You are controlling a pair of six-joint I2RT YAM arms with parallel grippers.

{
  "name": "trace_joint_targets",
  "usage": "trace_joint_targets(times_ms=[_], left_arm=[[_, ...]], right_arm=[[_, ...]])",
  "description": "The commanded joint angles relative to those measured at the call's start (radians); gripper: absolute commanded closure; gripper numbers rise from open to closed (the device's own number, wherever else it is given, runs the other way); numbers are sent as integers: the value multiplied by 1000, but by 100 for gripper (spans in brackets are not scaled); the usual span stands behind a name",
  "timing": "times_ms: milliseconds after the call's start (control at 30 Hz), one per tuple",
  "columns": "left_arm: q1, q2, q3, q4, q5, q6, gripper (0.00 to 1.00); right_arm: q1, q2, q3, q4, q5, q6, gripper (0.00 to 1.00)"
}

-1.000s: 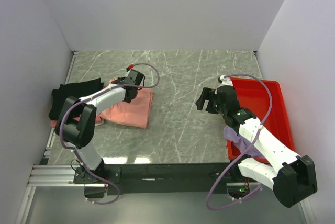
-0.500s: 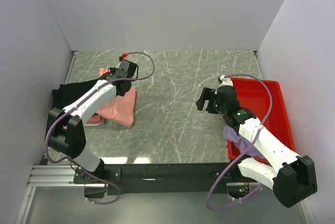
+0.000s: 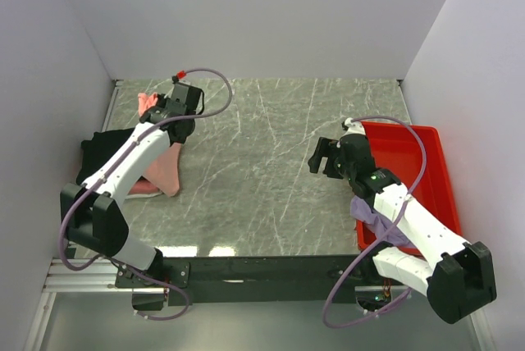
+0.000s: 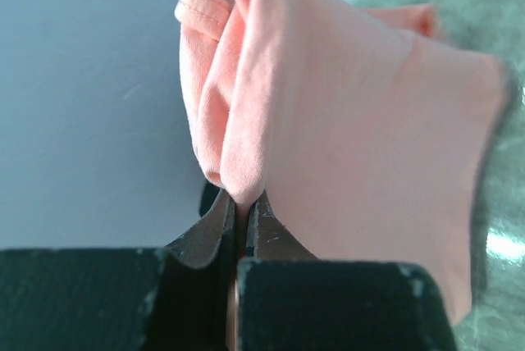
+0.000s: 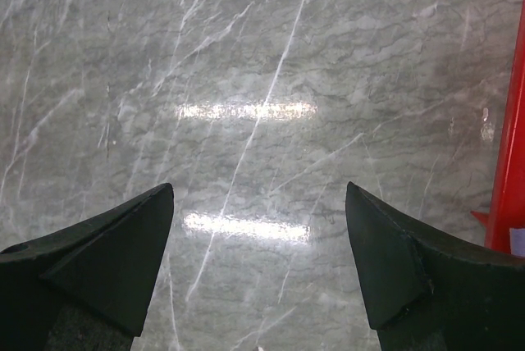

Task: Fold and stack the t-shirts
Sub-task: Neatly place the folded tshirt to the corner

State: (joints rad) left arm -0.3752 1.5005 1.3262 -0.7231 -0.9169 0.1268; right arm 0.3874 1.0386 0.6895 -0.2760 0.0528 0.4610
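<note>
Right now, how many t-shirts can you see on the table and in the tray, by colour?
salmon-pink t-shirt: 2
black t-shirt: 1
lavender t-shirt: 1
Total: 4

I saw the soft salmon-pink cloth t-shirt (image 3: 166,172) pinched by one bunched edge and raised at upper left, trailing beside the flat black cloth t-shirt (image 3: 98,152). The crumpled lavender-purple t-shirt (image 3: 367,213) lay lower right.

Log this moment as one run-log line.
left gripper: shut on salmon t-shirt | right gripper: open, empty, over table | black t-shirt: table's left edge | lavender t-shirt: red tray near corner
</note>
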Motion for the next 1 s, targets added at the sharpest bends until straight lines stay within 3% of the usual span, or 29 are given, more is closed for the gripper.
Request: trace_joint_targets(times_ms=[0,667,867,967], left_arm=[[18,-66,71,36,-69,57,99],[51,-74,168,60,-129,94,99],[131,-95,58,197,-117,203,99],[221,-102,-21,318,-85,244,99]], right_arm=[[-7,8,51,1,19,-13,9],[-15,-6,42,4,22,-10,9],[-16,14,48,0,2,-15,9],[-19,28,53,-9,1,-19,9]])
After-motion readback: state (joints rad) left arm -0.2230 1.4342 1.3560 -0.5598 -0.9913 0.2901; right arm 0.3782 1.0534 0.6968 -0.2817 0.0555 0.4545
